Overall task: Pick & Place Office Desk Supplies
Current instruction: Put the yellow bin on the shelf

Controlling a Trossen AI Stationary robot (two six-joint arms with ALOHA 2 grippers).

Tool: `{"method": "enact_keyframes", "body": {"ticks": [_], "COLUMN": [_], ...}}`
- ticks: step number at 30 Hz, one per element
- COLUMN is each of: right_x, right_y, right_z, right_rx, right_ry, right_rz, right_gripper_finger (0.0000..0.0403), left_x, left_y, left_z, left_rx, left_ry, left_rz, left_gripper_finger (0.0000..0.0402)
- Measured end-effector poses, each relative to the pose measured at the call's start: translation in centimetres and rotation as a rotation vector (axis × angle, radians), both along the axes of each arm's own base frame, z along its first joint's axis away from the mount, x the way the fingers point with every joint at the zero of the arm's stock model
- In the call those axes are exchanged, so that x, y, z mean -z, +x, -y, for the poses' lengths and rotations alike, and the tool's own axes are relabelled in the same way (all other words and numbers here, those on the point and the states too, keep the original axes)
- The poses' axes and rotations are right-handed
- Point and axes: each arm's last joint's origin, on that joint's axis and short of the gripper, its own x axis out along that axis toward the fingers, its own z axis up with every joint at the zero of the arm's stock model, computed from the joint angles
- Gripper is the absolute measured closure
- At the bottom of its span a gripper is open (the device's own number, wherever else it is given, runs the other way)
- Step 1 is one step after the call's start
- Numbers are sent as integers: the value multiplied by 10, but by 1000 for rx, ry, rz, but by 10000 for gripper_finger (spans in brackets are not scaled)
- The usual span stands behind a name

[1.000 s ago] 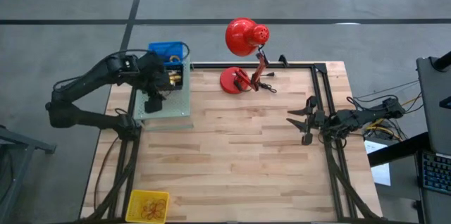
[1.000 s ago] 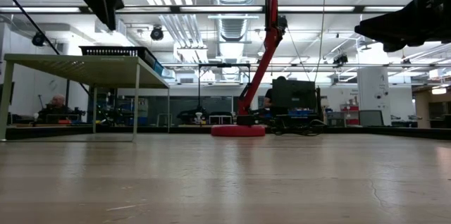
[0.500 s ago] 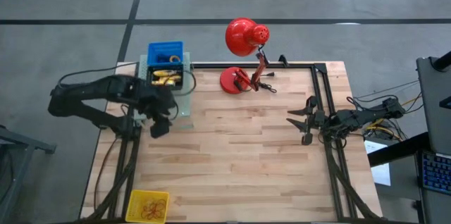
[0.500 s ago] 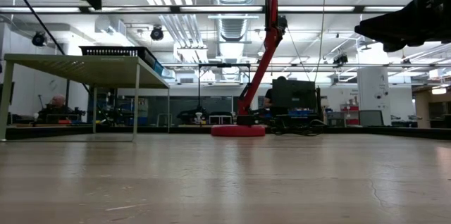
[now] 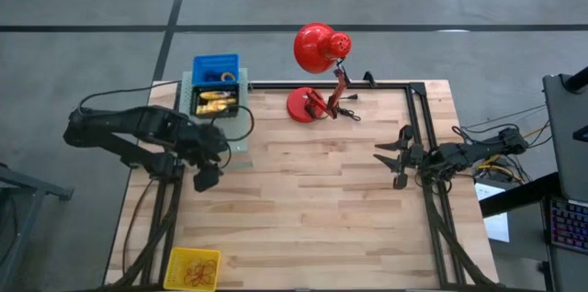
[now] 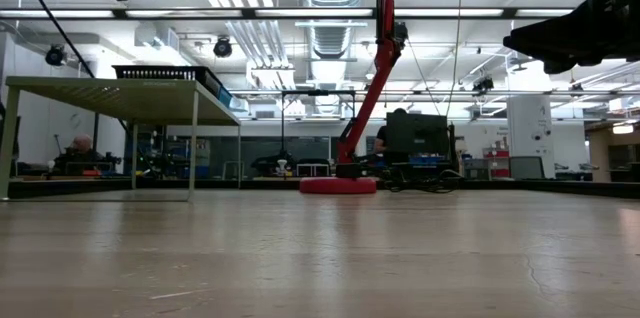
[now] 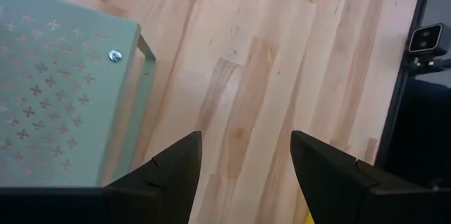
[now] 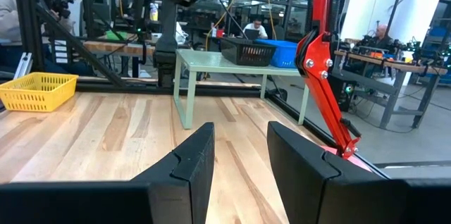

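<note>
The office desk supplies show as yellow pieces in a black basket [image 5: 217, 102] on a pale green stand [image 5: 220, 140] at the far left, and as thin bands in a yellow basket [image 5: 192, 267] at the near left corner. A blue bin [image 5: 216, 66] sits behind the black basket. My left gripper [image 5: 207, 178] hangs open above bare wood just off the stand's near edge [image 7: 106, 104], pointing steeply down, with nothing between its fingers [image 7: 176, 175]. My right gripper [image 5: 397, 158] waits open and level at the table's right side, its fingers [image 8: 190, 160] holding nothing.
A red desk lamp stands at the far middle on its round base [image 5: 303, 104], its head [image 5: 320, 48] beyond the far edge. A black frame rail [image 5: 418, 136] runs along the right side. The wide middle of the wooden table [image 5: 312, 200] is bare.
My left arm has swung away from the green stand toward the table's near edge, rolling its wrist as it went. Its gripper, which was over the stand's top, now hangs over bare wood, still open and holding nothing.
</note>
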Motion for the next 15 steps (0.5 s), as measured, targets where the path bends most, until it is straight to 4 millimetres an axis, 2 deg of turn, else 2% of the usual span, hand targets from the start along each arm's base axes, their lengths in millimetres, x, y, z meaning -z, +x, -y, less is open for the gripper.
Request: {"method": "enact_keyframes", "body": {"ticks": [15], "right_x": [0], "right_y": [0], "right_z": [0], "right_rx": [0], "right_ry": [0], "right_rz": [0], "right_gripper_finger": [275], "left_x": [0], "left_y": [-1], "left_z": [0], "left_rx": [-39], "left_ry": [-15], "left_rz": [-15], "left_gripper_finger": [179]}}
